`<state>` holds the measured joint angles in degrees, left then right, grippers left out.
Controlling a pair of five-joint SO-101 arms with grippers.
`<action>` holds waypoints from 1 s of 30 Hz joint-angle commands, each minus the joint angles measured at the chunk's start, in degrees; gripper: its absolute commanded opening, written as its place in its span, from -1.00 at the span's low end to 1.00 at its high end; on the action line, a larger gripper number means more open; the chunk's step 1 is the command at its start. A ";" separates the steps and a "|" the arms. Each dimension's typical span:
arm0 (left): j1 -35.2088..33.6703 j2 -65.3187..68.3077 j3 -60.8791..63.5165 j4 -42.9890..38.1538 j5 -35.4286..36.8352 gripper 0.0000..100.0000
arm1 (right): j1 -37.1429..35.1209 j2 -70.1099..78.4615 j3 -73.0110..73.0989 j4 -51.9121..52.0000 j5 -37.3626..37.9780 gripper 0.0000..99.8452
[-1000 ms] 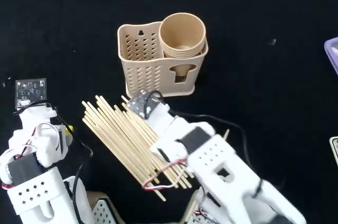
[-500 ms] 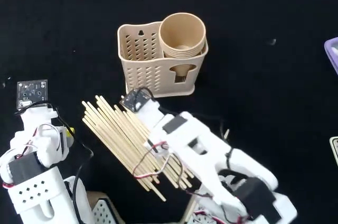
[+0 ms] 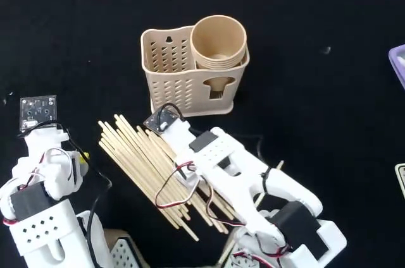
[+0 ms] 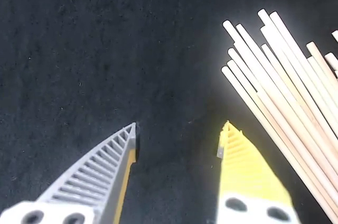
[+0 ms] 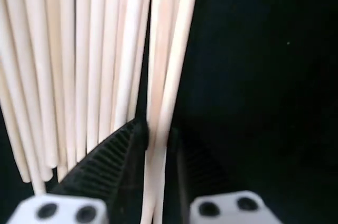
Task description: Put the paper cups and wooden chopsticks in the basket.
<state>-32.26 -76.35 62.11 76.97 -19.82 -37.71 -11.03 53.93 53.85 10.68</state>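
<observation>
— While the paper cups (image 3: 218, 40) sit stacked in one compartment of the basket (image 3: 171, 85), where are the wooden chopsticks (image 3: 142, 157)?

— Lying in a loose fan on the black table (image 3: 329, 122), just in front of the basket. None of them is inside it yet.

— So which step is in hand?

— Picking up the chopsticks, I'd judge. The right gripper (image 5: 158, 145) is low at the edge of the pile. Its fingers (image 5: 113, 155) are drawn close on a few sticks at the pile's outer side, pinching them.

— And the other arm?

— The left gripper (image 4: 177, 134) hangs over bare table just beside the sticks' tips, fingers spread and holding nothing.

— What does the next move call for?

— Probably a clean lift, so the neighbouring sticks don't drag along. Then the bunch needs tipping upright and lowering into the free perforated compartment beside the cups. If the pinch is loose, the sticks could pivot or slip on the way up.
</observation>
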 commanded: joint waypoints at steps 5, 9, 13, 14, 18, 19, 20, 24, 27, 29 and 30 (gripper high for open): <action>-0.31 -0.53 -0.57 -0.62 0.53 -0.50 | -0.70 -6.02 0.13 2.99 0.09 -0.98; -0.31 -0.53 -0.57 -0.62 0.53 -0.50 | -0.53 -15.16 -0.13 7.47 0.62 -0.98; -0.31 -0.53 -0.66 -0.62 0.53 -0.50 | 2.29 -25.54 -0.92 10.99 4.57 -0.98; -0.31 -0.53 -0.66 -0.62 0.53 -0.50 | 3.43 -27.74 -1.36 11.60 5.10 -0.98; -0.31 -0.53 -0.84 -0.62 0.53 -0.50 | 5.98 -33.89 -1.63 13.89 5.80 -0.98; -0.31 -0.53 -0.84 -0.62 0.53 -0.50 | 5.98 -34.51 -1.54 14.59 5.80 -0.98; -0.31 -0.53 -0.84 -0.62 0.53 -0.50 | 6.15 -35.12 -1.54 15.38 5.80 -0.98; -0.31 -0.53 -0.84 -0.62 0.53 -0.50 | 6.24 -37.85 -1.80 17.23 7.47 -0.98; -0.31 -0.53 -0.84 -0.62 0.53 -0.50 | 5.98 -40.84 -1.54 17.32 7.74 -0.98; -0.31 -0.53 -0.84 -0.62 0.53 -0.50 | 5.89 -41.63 -0.92 17.05 7.65 -0.98; -0.31 -0.53 -0.84 -0.62 0.53 -0.50 | 5.89 -41.71 -0.22 16.79 7.82 -0.98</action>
<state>-32.26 -76.35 62.11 76.97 -19.82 -32.53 -50.68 54.81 70.81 17.80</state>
